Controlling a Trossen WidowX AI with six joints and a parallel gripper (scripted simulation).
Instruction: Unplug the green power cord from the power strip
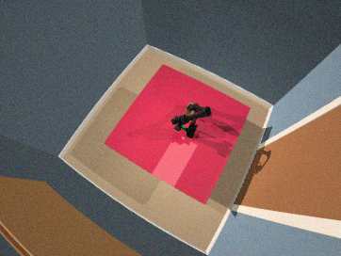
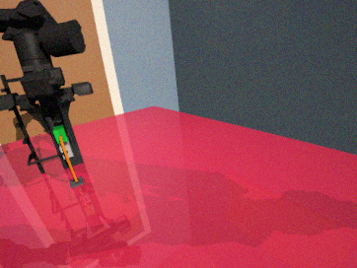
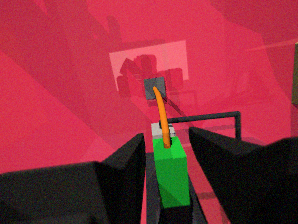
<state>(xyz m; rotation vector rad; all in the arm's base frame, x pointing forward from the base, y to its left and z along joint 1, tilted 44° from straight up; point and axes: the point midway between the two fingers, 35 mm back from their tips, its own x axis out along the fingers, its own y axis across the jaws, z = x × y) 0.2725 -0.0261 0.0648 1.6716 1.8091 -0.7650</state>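
Wrist view, left to right.

- Left finger [image 3: 131, 159] of the claw [image 3: 167, 144] is sitting just left of the green plug [image 3: 171, 172], and a thin gap is showing.
- The plug is lying between the two fingers. It looks seated in the dark power strip [image 2: 74, 143], which is standing tilted above the red desk [image 3: 60, 75].
- An orange cord [image 3: 162, 112] is running from the plug's far end, curving away to a small grey block [image 3: 154, 88] on the desk.
- Right finger [image 3: 210, 147] is standing right of the plug with a wider gap.
- The claw is partly open, straddling the plug and gripping nothing yet.

Step in hand, as I'm judging it: closing on the plug before pulling.

- Shift the claw slightly left first, so that both fingers meet the plug's flat sides together and it is not getting pushed sideways.
- Keep the fingers on the green body, clear of the orange cord. Pinching the cord would be risking a slip.
- Pull along the plug's own long axis, toward the cord end. A crooked pull may be dragging the strip along, since it looks lightly propped.
- Once the plug is free, open wide and back away from plug, cord and strip.
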